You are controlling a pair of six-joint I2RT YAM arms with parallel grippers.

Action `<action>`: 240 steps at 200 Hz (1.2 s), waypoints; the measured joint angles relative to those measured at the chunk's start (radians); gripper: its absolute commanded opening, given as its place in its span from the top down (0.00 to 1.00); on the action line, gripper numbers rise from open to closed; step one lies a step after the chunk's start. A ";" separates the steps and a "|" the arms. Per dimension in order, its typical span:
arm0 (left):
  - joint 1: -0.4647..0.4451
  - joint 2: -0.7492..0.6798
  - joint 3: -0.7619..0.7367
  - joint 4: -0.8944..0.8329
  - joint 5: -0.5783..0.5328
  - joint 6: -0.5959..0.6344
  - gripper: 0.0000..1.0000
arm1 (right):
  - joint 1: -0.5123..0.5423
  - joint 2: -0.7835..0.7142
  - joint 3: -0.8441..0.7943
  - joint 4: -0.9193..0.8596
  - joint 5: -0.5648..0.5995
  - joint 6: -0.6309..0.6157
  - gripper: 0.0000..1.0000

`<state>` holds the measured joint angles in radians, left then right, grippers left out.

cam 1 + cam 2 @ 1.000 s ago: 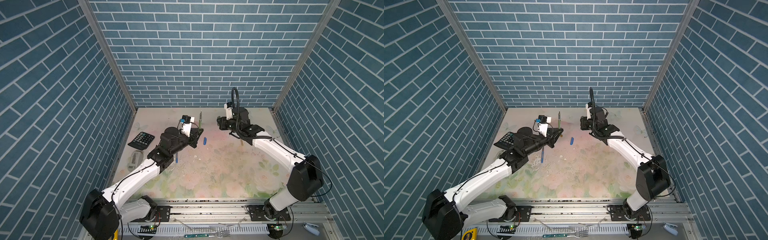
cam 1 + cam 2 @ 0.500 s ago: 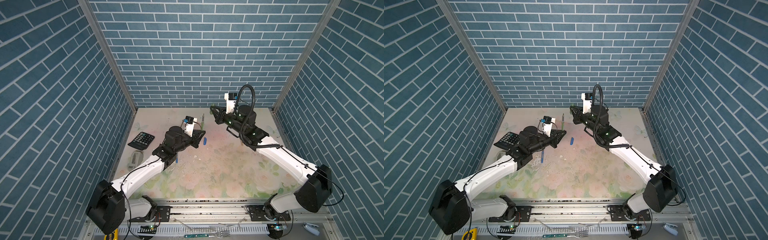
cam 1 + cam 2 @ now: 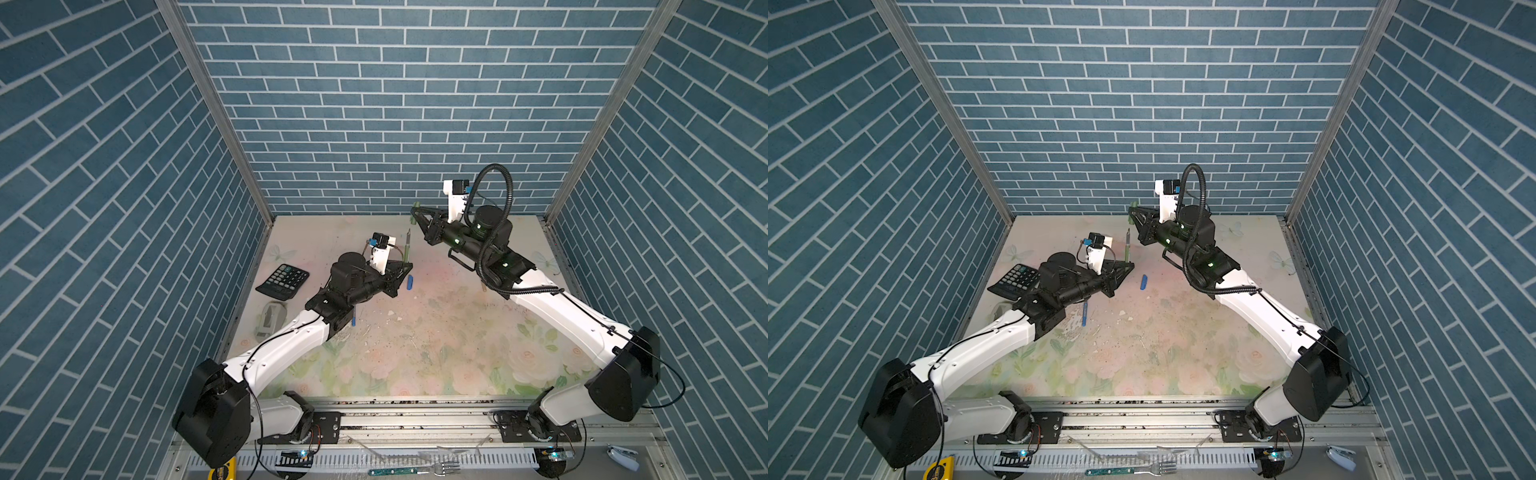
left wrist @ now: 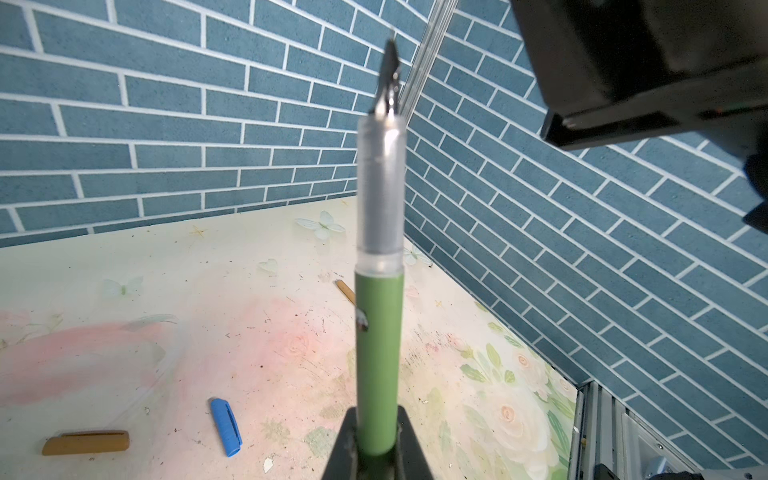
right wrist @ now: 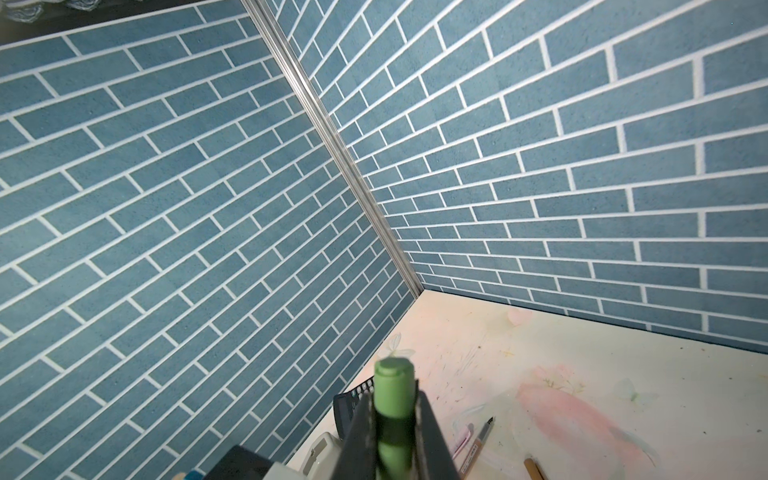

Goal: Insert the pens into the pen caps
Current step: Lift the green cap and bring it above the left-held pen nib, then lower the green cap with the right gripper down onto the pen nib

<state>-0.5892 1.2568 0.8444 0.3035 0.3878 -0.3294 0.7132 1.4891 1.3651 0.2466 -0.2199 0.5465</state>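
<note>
Left hand (image 3: 406, 266) clamps the green pen (image 4: 379, 332) by its lower end above the table (image 3: 436, 332): smooth matte barrel, frosted clear neck, dark pointed nib, axis upright, nib up. Right hand (image 3: 417, 210) pinches a stubby round green cap (image 5: 394, 395) (higher, clear of the nib).

Both top views high, front, looking down whole table (image 3: 436, 340); wrist views close, facing back corners.

Open gap between pen (image 3: 407, 247) and cap (image 3: 416, 206)
</note>
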 measured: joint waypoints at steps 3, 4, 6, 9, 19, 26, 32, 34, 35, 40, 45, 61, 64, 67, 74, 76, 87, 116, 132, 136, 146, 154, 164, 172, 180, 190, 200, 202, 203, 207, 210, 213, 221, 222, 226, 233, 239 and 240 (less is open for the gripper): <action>0.000 0.000 0.000 0.000 0.000 0.000 1.00 | 0.000 0.002 0.000 0.000 -0.002 0.000 0.89; 0.000 0.000 0.000 0.000 0.000 0.000 1.00 | 0.000 0.002 0.000 0.000 -0.002 0.000 0.89; 0.000 0.000 0.000 0.000 0.000 0.000 1.00 | 0.000 0.003 0.000 0.000 -0.002 0.000 0.89; 0.000 0.000 0.000 0.000 0.000 0.000 1.00 | 0.000 0.004 0.000 0.000 -0.003 0.000 0.89; 0.000 0.000 0.000 0.000 0.002 0.000 1.00 | 0.000 0.007 0.000 -0.001 -0.005 0.000 0.89; 0.000 0.000 0.000 0.000 0.003 0.000 1.00 | 0.000 0.007 0.000 -0.001 -0.005 0.000 0.89; 0.000 0.000 0.000 0.000 0.003 0.000 1.00 | 0.000 0.007 0.000 -0.001 -0.005 0.000 0.89; 0.000 0.000 0.000 0.000 0.003 0.000 1.00 | 0.000 0.007 0.000 -0.001 -0.005 0.000 0.89; 0.000 0.000 0.000 0.000 0.003 0.000 1.00 | 0.000 0.007 0.000 -0.001 -0.005 0.000 0.89; 0.000 0.000 0.000 0.000 0.003 0.000 1.00 | 0.000 0.007 0.000 -0.001 -0.005 0.000 0.89; 0.000 0.000 0.000 0.000 0.004 0.000 1.00 | 0.000 0.007 0.000 -0.001 -0.005 0.000 0.90; 0.000 0.000 0.000 0.001 0.006 0.000 1.00 | 0.000 0.007 0.000 -0.003 -0.005 0.000 0.89; 0.000 0.000 0.000 0.001 0.007 0.000 1.00 | 0.000 0.007 0.000 -0.003 -0.005 0.000 0.90; 0.000 0.000 0.000 0.001 0.007 0.000 1.00 | 0.000 0.007 0.000 -0.003 -0.005 0.000 0.89; 0.000 0.000 0.000 0.001 0.009 0.000 1.00 | 0.000 0.008 0.000 -0.004 -0.005 0.000 0.89; 0.000 0.000 0.000 0.001 0.009 0.000 1.00 | 0.000 0.008 0.000 -0.004 -0.005 0.000 0.90; 0.000 0.000 0.000 0.001 0.011 0.000 1.00 | 0.000 0.011 0.000 -0.004 -0.005 0.000 0.89; 0.000 0.000 0.000 0.000 0.010 -0.001 1.00 | 0.000 0.026 0.000 -0.012 -0.006 0.000 0.90; 0.001 0.000 0.000 -0.003 0.010 -0.003 1.00 | 0.000 0.028 0.000 -0.015 -0.009 0.000 0.90; 0.001 0.000 0.000 -0.003 0.010 -0.003 1.00 | 0.001 0.028 0.000 -0.016 -0.010 0.000 0.90; 0.001 0.000 0.000 -0.002 0.010 -0.003 1.00 | 0.001 0.028 0.000 -0.018 -0.011 0.000 0.90; 0.001 0.000 0.000 -0.003 0.010 -0.004 1.00 | 0.002 0.028 0.000 -0.020 -0.013 0.000 0.90; 0.001 0.000 0.000 -0.004 0.010 -0.004 1.00 | 0.002 0.028 0.000 -0.025 -0.014 0.000 0.90; 0.001 0.000 0.000 -0.006 0.010 -0.004 1.00 | 0.002 0.028 0.000 -0.030 -0.017 0.000 0.90; 0.001 0.000 0.000 -0.006 0.009 -0.005 1.00 | 0.002 0.028 0.000 -0.034 -0.020 0.000 0.90; 0.001 0.000 0.000 -0.006 0.007 -0.006 1.00 | 0.002 0.028 0.000 -0.040 -0.025 0.000 0.90; 0.001 0.000 0.000 -0.006 0.005 -0.007 1.00 | 0.002 0.028 0.000 -0.049 -0.031 0.000 0.90; 0.001 0.000 0.000 -0.006 0.005 -0.007 1.00 | 0.002 0.028 0.000 -0.051 -0.032 0.000 0.90; 0.001 0.000 0.000 -0.006 0.005 -0.007 1.00 | 0.002 0.028 0.000 -0.051 -0.032 0.000 0.90; 0.001 0.000 0.000 -0.006 0.004 -0.007 1.00 | 0.002 0.028 0.000 -0.054 -0.035 0.001 0.90; 0.001 0.000 0.000 -0.006 0.003 -0.007 1.00 | 0.002 0.028 0.000 -0.056 -0.036 0.003 0.90; 0.001 0.000 0.000 -0.006 0.002 -0.007 1.00 | 0.002 0.028 0.000 -0.058 -0.038 0.005 0.90; 0.001 0.000 0.000 -0.006 0.002 -0.007 1.00 | 0.002 0.028 0.000 -0.063 -0.043 0.007 0.90; 0.001 0.000 0.000 -0.006 0.002 -0.007 1.00 | 0.002 0.028 0.000 -0.063 -0.043 0.007 0.90; 0.001 0.000 0.000 -0.006 0.001 -0.007 1.00 | 0.002 0.028 0.000 -0.063 -0.045 0.007 0.90; 0.001 0.000 0.000 -0.006 0.000 -0.007 1.00 | 0.002 0.028 0.000 -0.065 -0.047 0.008 0.90; 0.001 0.000 0.000 -0.006 0.000 -0.007 1.00 | 0.002 0.028 0.000 -0.066 -0.049 0.010 0.90; 0.001 0.000 0.000 -0.006 -0.001 -0.007 1.00 | 0.002 0.028 0.000 -0.066 -0.049 0.010 0.90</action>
<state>-0.5884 1.2568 0.8444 0.2974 0.3870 -0.3367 0.7155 1.5173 1.3651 0.1810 -0.2687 0.5568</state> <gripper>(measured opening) 0.137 0.147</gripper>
